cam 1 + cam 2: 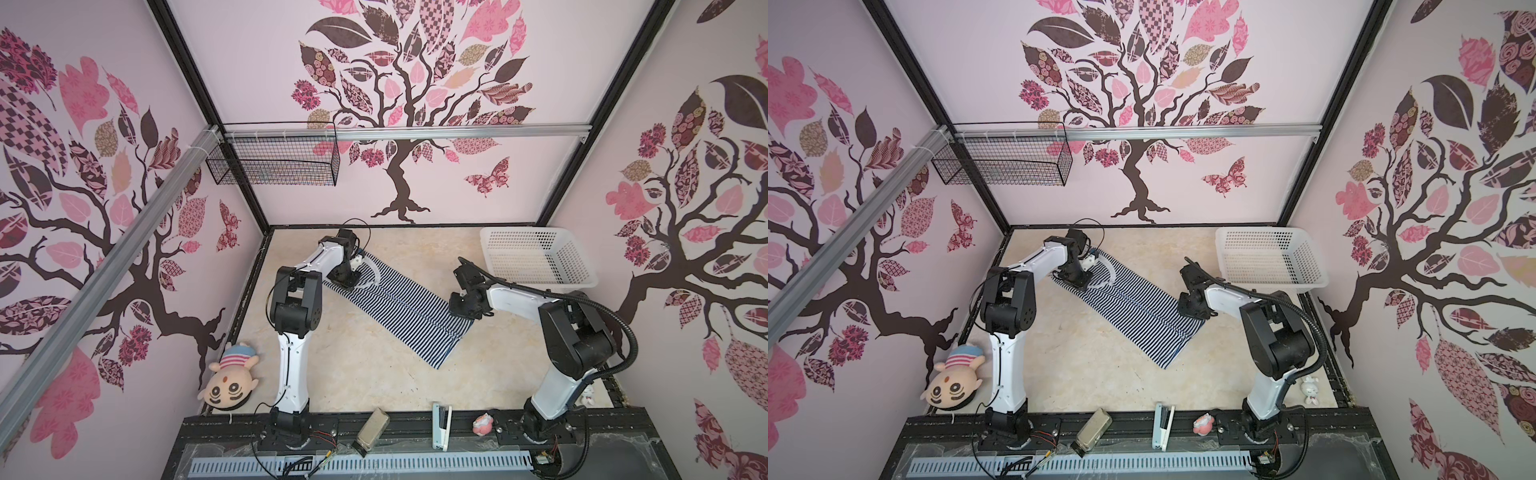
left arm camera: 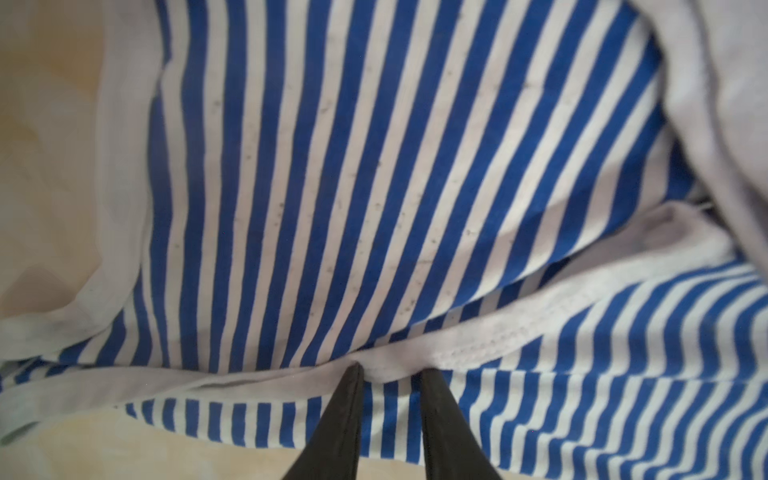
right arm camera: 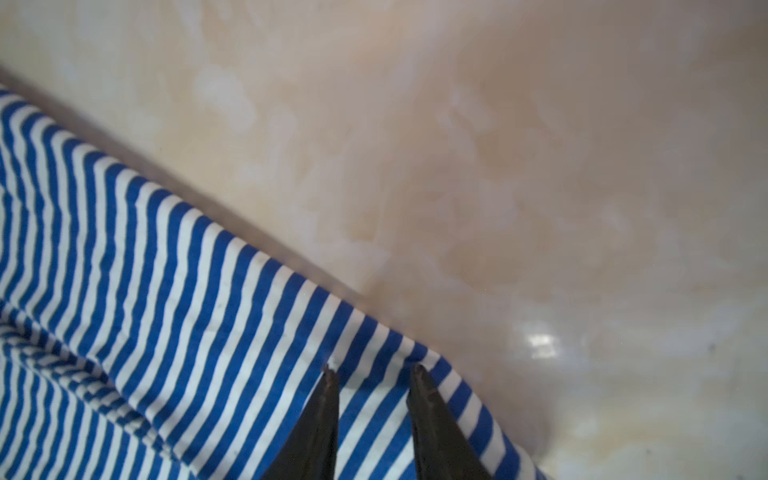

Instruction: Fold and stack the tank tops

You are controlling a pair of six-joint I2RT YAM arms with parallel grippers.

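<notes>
A pale marbled tabletop (image 1: pixel 365 365) fills an enclosure with pink tree-print walls. A navy-and-white striped tank top (image 1: pixel 399 307) lies flat on it as a long narrow strip. The strip runs diagonally across the middle, from far left to near right, in both top views. A white basket (image 1: pixel 579 266) sits in the far right corner, apart from the top. Two white-and-black arms reach in from the near edge.

The left end effector (image 2: pixel 388 370) is at the strip's far end, released, jaws slightly parted, tips on the white trim. The right end effector (image 3: pixel 374 368) is at the strip's right edge near its other end, also released, tips on the stripes. A doll (image 1: pixel 230 382) lies at the near left corner.
</notes>
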